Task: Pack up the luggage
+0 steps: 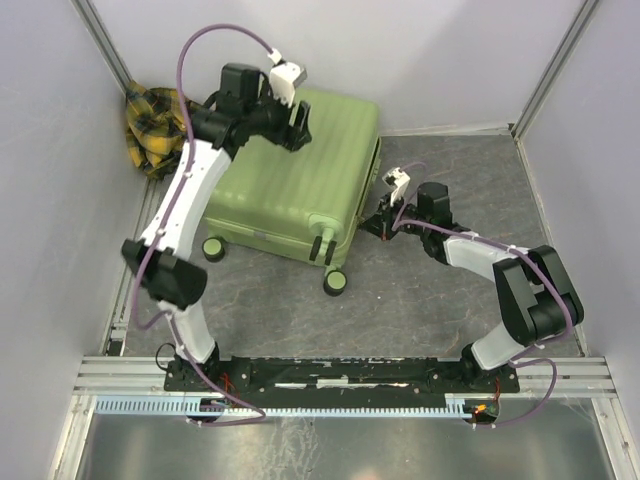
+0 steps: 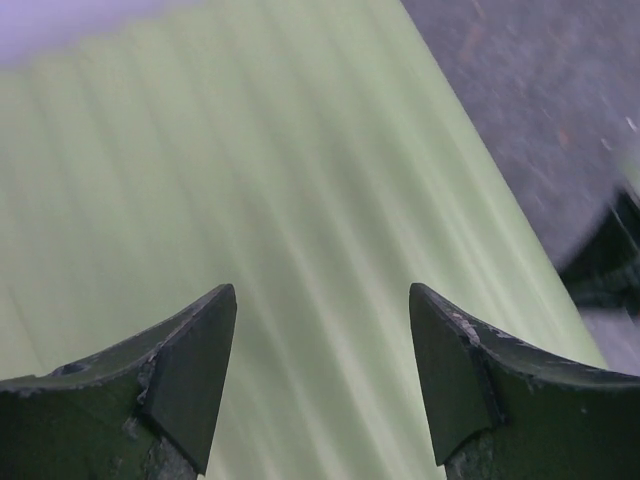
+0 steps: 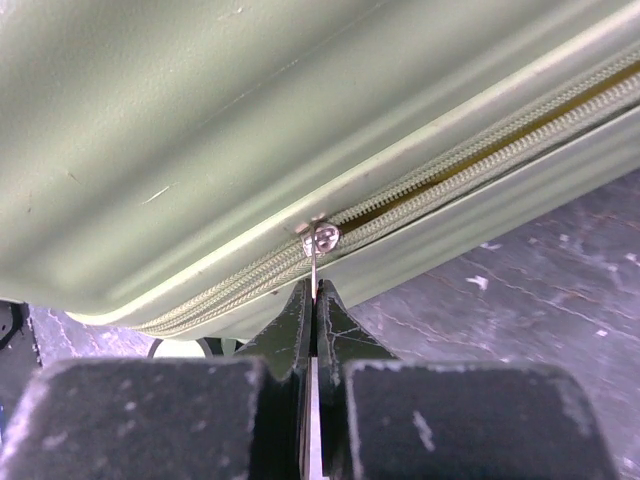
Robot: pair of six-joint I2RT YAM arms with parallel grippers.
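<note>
The luggage (image 1: pixel 295 180), a lime-green ribbed hard-shell suitcase, lies flat on the floor with its black wheels toward me. My left gripper (image 1: pixel 298 128) hovers open above its lid near the far edge; in the left wrist view the two fingers (image 2: pixel 190 370) stand wide apart over the ribbed shell (image 2: pixel 280 200), nothing between them. My right gripper (image 1: pixel 382 222) is at the suitcase's right side, shut on the metal zipper pull (image 3: pixel 314 275). The slider (image 3: pixel 325 238) sits on the zip; to its left the teeth are joined, to its right the zip gapes.
A yellow-and-black plaid cloth (image 1: pixel 152 125) is bunched in the far left corner, beside the suitcase. Pale walls close in on the left, back and right. Dark stone-pattern floor (image 1: pixel 420 290) runs in front of and to the right of the suitcase.
</note>
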